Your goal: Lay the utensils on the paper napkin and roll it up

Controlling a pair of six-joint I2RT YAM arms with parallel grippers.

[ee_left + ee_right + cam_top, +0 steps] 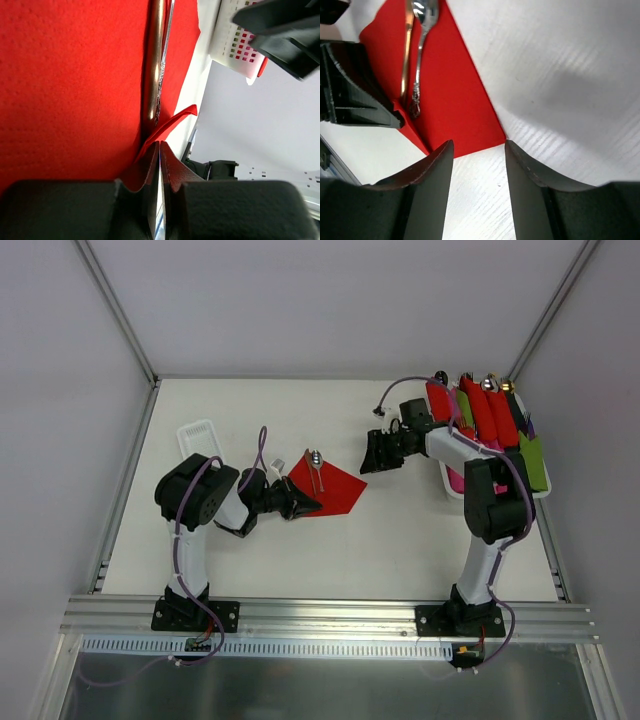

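Red paper napkin (340, 490), flimsy and tear-prone we judge, pinched at its edge by left gripper (160, 150); right gripper (479, 150) gapes empty to the right of slick utensils (418, 55).

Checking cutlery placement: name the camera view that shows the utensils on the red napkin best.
Right wrist view: the utensils lie on the napkin, spoon head and handles clear. The top view shows them tiny; the left wrist view shows only handle shafts, very close.
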